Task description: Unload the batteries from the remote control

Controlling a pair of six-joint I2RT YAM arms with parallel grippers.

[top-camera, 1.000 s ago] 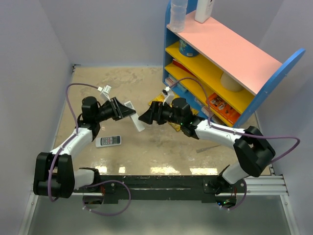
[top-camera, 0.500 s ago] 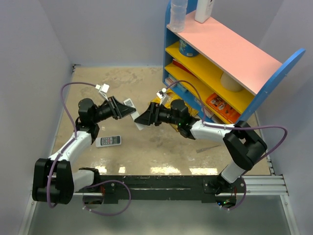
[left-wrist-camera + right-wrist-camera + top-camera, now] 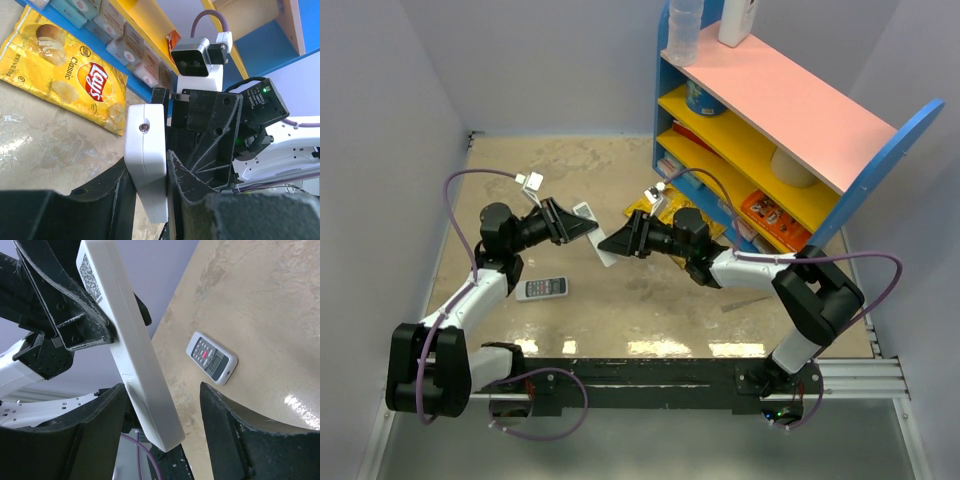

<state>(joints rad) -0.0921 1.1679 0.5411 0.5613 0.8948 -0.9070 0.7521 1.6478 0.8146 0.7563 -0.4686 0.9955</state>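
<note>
Your left gripper (image 3: 582, 230) is clamped on a narrow white bar (image 3: 604, 256) and holds it up off the table (image 3: 620, 320) mid-workspace, in front of the shelf (image 3: 790, 110). The right gripper (image 3: 611, 243) faces it nose to nose, jaws apart, with the bar's free end sitting between them.

The bar in the air is a remote control. A second one lies flat on the table, button face up, on the near side of the left gripper and well apart from both grippers.

What each view gives you:
- Top: this is the only view with both arms and the whole layout. The two grippers hide only small parts of the bar, but you can't judge right-finger contact from here.
- Left wrist: this looks along the bar, with its fingers (image 3: 182, 185) pressed on both sides. A small round dot shows on the bar's facing side. Behind the bar you see the right gripper head-on with its wrist camera (image 3: 195, 54). A yellow chips bag (image 3: 65, 65) lies on the table by the shelf's lower rows.
- Right wrist: the bar shows side-on, with a QR label (image 3: 90, 267) near its far end and the left fingers gripping it there. The bar runs down between the right fingers, closer to the one at frame left. I can't tell if it touches. This is the only wrist view that picks up the remote control on the table, with its red button, grey keys and small screen visible.
</note>
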